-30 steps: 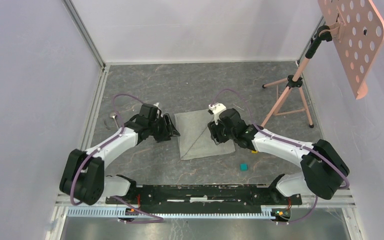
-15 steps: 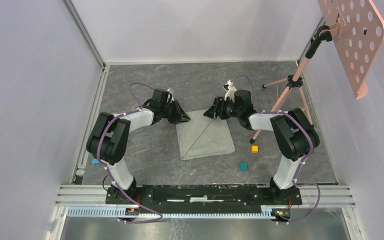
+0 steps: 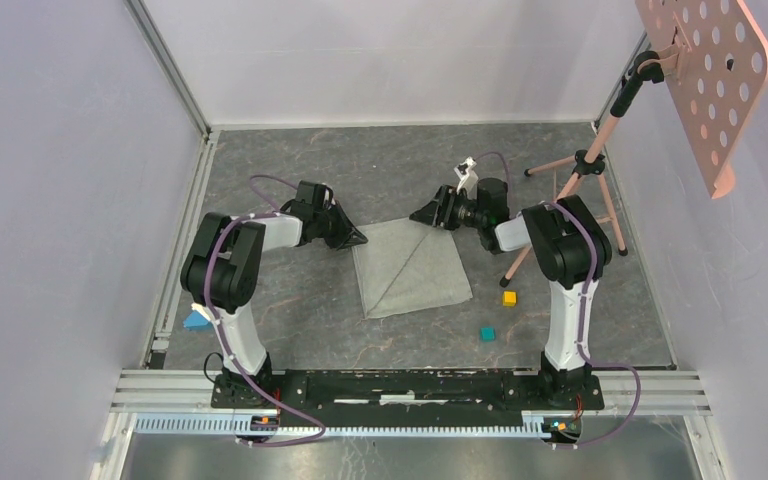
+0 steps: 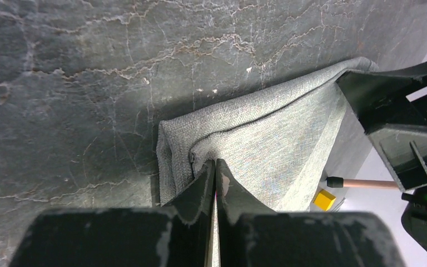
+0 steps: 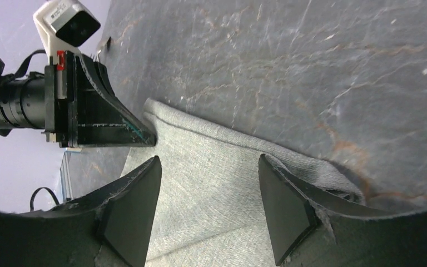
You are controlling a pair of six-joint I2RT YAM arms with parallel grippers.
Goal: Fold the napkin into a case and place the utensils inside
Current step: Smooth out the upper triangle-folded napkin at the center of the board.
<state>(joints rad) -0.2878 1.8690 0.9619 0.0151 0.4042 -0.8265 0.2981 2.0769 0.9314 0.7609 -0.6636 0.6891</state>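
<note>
The grey-green napkin [image 3: 410, 268] lies flat mid-table with a diagonal crease. At its far left corner my left gripper [image 3: 358, 238] is shut, and in the left wrist view its jaws pinch a bunched fold of napkin [image 4: 267, 133] at the tips of the gripper [image 4: 215, 164]. At the far right corner my right gripper [image 3: 428, 215] stands open. Its fingers [image 5: 136, 206] straddle the napkin [image 5: 205, 167] without closing on it, around the gripper's midpoint [image 5: 208, 192]. The utensils are out of view.
A yellow cube [image 3: 509, 298] and a teal cube [image 3: 487, 334] lie right of the napkin. A blue piece [image 3: 197, 320] sits by the left wall. A copper tripod [image 3: 580, 180] holding a perforated board [image 3: 705, 80] stands at the far right.
Both arms have stretched away from their bases to the napkin's far corners. The left gripper has closed on the cloth corner. The right gripper has opened a little wider.
</note>
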